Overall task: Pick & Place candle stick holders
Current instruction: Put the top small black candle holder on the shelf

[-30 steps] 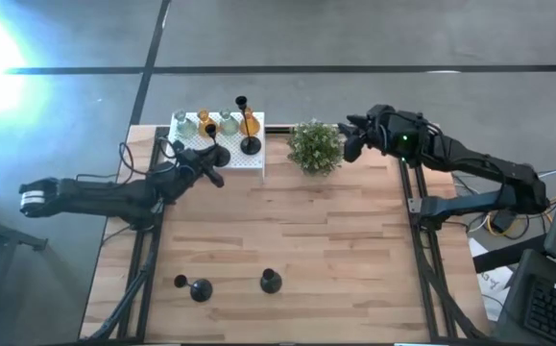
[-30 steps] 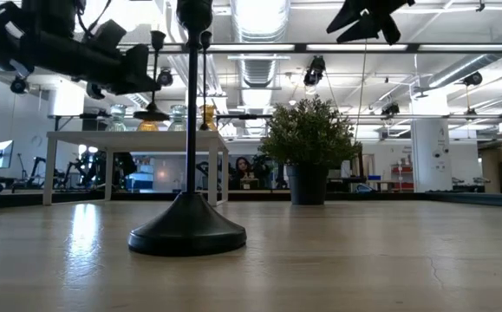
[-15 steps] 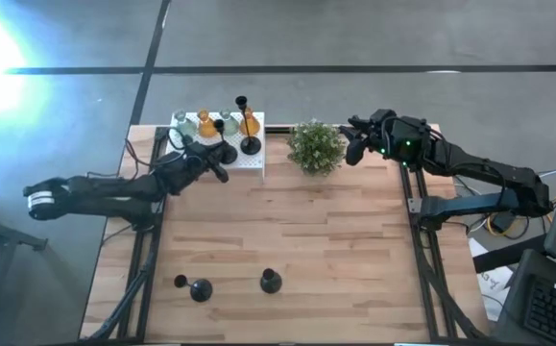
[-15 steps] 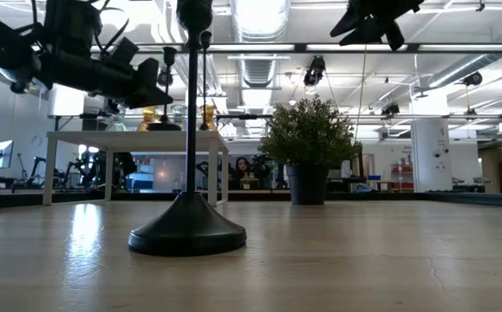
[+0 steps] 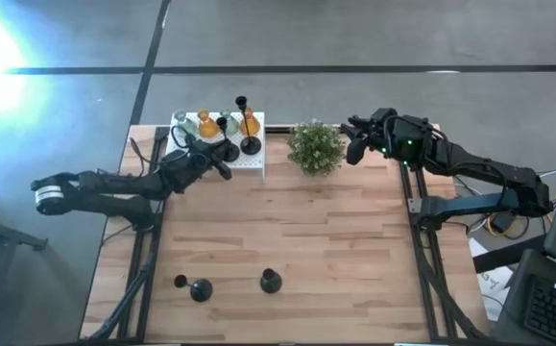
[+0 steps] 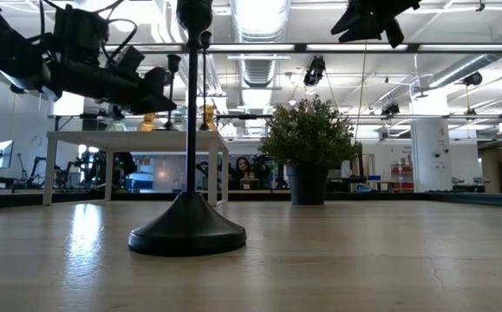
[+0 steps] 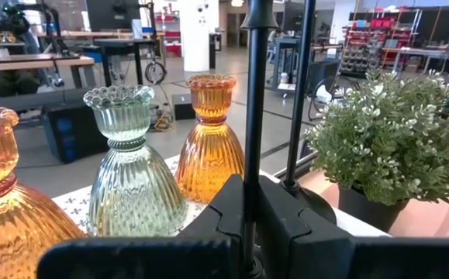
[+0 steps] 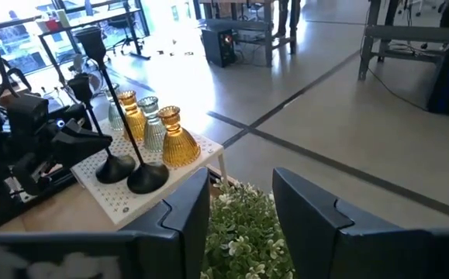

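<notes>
Clenched low on a black candle stick holder's thin stem (image 7: 253, 116) atop the white perforated box (image 5: 249, 160), evidently for placing, the left gripper (image 7: 247, 225) works beside amber (image 7: 212, 139) and clear glass holders (image 7: 131, 174), while the right gripper (image 8: 240, 203) hovers released over the potted plant (image 8: 243, 225).

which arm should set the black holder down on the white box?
Left, likely. The left gripper is shut on a black holder's stem over the white box. The right gripper is open above the plant.
</notes>
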Robot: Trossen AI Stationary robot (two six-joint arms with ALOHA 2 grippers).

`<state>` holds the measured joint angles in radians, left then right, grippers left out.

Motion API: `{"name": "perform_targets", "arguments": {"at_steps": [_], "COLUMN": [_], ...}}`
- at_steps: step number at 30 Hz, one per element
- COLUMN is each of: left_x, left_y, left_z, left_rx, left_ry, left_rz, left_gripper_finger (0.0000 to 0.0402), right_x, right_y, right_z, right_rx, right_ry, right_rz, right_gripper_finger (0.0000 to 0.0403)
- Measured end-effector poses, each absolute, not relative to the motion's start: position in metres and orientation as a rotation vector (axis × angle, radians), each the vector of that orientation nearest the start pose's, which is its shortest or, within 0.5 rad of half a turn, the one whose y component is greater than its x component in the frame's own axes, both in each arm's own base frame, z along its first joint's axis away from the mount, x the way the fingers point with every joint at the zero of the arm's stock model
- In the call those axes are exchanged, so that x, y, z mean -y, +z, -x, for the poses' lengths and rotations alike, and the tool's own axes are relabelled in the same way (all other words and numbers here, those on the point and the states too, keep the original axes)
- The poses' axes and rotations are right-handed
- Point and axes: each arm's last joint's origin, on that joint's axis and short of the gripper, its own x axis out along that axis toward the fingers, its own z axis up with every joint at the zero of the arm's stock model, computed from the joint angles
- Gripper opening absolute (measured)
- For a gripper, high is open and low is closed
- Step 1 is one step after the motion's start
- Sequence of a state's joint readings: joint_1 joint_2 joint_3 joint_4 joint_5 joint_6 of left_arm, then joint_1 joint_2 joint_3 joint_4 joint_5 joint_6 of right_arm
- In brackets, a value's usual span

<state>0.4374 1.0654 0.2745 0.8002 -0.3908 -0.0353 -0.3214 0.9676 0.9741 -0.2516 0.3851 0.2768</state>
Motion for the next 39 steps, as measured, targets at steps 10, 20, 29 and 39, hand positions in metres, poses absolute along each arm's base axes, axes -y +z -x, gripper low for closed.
{"name": "perform_targets", "arguments": {"at_steps": [10,20,29,39], "left_x": [-0.096,-0.095,-0.092,-0.076], "left_y": [0.202,0.205,0.212,0.234], "left_z": [-0.178,-0.177,-0.168,-0.140], "left_rx": [0.020,0.061,0.044,0.030], "left_ry": [0.829,0.830,0.850,0.775], "left_rz": [0.052,0.100,0.048,0.095], "left_gripper_finger": [0.0058,0.0112,0.0114,0.0115], "right_x": [0.076,0.076,0.075,0.073], "right_y": [0.359,0.359,0.359,0.359], "right_z": [-0.193,-0.193,-0.192,-0.188], "right_rx": [-0.152,-0.153,-0.153,-0.183], "right_ry": [-0.733,-0.733,-0.733,-0.686], "right_rz": [-0.256,-0.256,-0.256,-0.267], "right_gripper_finger": [0.0132,0.0130,0.0123,0.0123]}}
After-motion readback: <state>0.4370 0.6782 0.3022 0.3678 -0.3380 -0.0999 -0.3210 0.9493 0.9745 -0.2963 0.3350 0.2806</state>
